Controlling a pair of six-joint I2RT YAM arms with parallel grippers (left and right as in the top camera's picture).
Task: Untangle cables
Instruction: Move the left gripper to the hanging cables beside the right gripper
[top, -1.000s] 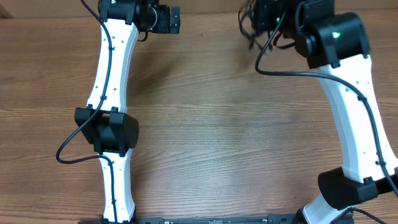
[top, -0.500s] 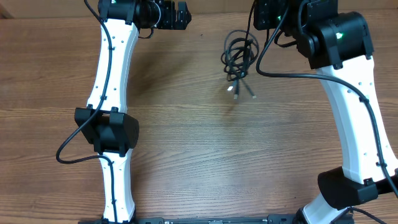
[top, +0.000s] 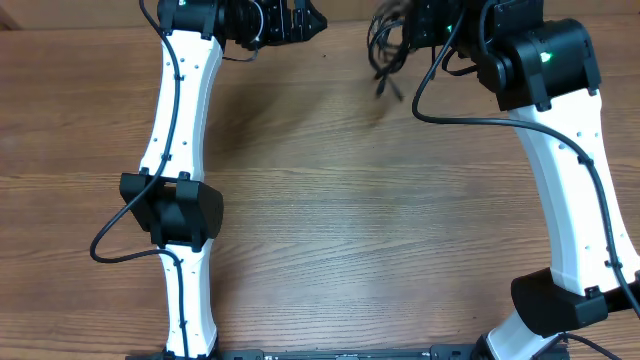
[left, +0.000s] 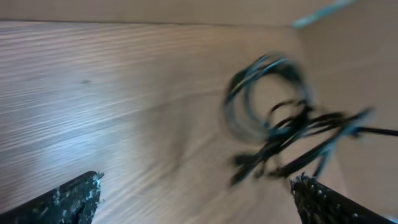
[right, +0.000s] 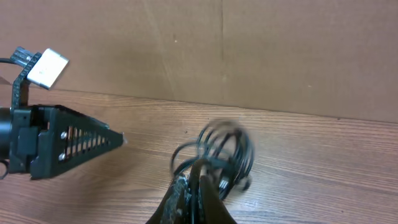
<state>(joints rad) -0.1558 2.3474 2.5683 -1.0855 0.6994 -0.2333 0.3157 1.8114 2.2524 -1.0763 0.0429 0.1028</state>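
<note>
My right gripper (right: 196, 179) is clenched on the cables (right: 225, 149), the coil at its one o'clock; my left gripper (left: 196, 180) gapes wide, empty; the bundle sits apart at its one o'clock.

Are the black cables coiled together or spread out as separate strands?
Coiled together. The cables form one looped bundle, gripped in the shut right pincer; no separate strand shows.

White arm links (top: 180, 100) join black joint housings (top: 175, 210), with black wires (top: 470, 120) and green lights (top: 541, 55).
</note>
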